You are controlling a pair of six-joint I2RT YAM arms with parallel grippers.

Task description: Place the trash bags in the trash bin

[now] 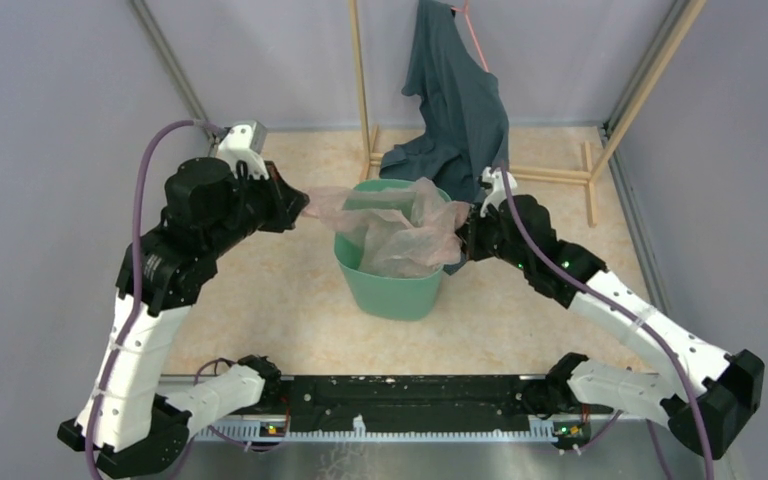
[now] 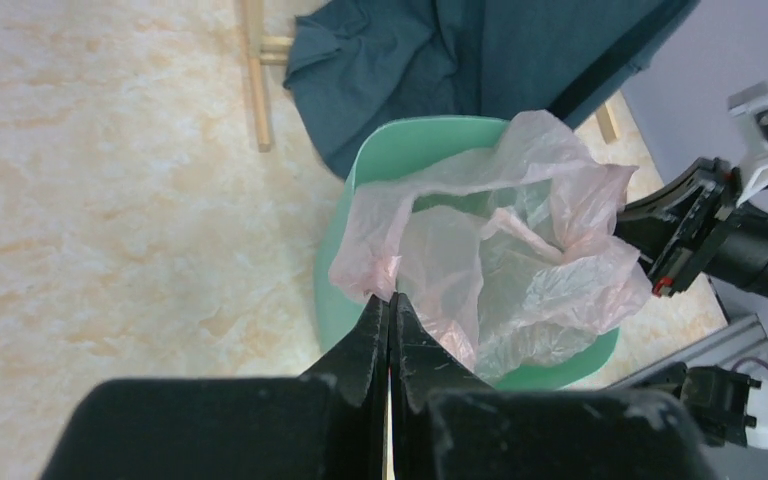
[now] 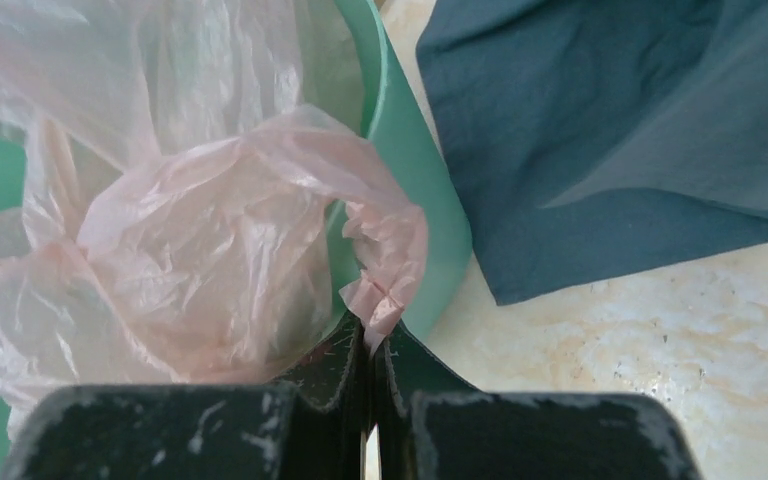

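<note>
The pale pink trash bag (image 1: 400,225) is stretched over the mouth of the mint-green trash bin (image 1: 390,290), sagging into it. My left gripper (image 1: 300,212) is shut on the bag's left edge, just left of the bin's rim. My right gripper (image 1: 463,240) is shut on the bag's right edge at the bin's right rim. In the left wrist view the shut gripper (image 2: 390,298) pinches the film of the bag (image 2: 500,250) over the bin (image 2: 335,300). In the right wrist view the gripper (image 3: 372,335) pinches a crumpled fold of the bag (image 3: 385,260) beside the bin's rim (image 3: 410,170).
A dark teal-grey cloth garment (image 1: 460,100) hangs from a wooden rack (image 1: 360,70) just behind the bin and drapes onto the floor. It also shows in the left wrist view (image 2: 440,60) and the right wrist view (image 3: 600,130). Grey walls enclose the area.
</note>
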